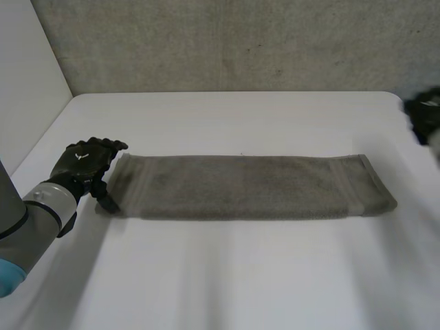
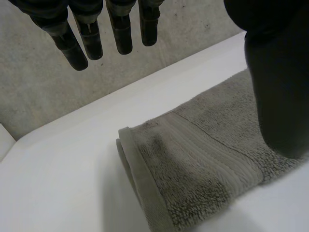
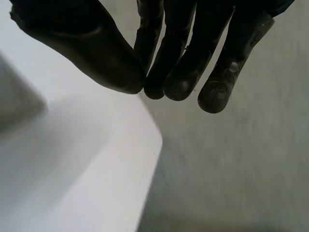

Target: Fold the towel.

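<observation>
Left fingers (image 2: 91, 41) straight and spread wide, holding nothing. Left thumb (image 2: 277, 96) out to the side, just above the towel (image 2: 203, 164). Likely held open like this to drop down and pinch the short end. Left hand (image 1: 86, 161) right at that end, thumb tip touching the near corner or nearly so; hard to tell which.

Right fingers (image 3: 178, 72) bunched close, tips against the right thumb (image 3: 96, 58), holding nothing. Right hand (image 1: 425, 113) well apart from the towel, past its other end, by the right edge of the table (image 1: 240, 275). Probably needs to come in to that other short end.

Towel flat across the middle of the table, a long thin strip, doubled over along its length by the look of it.
</observation>
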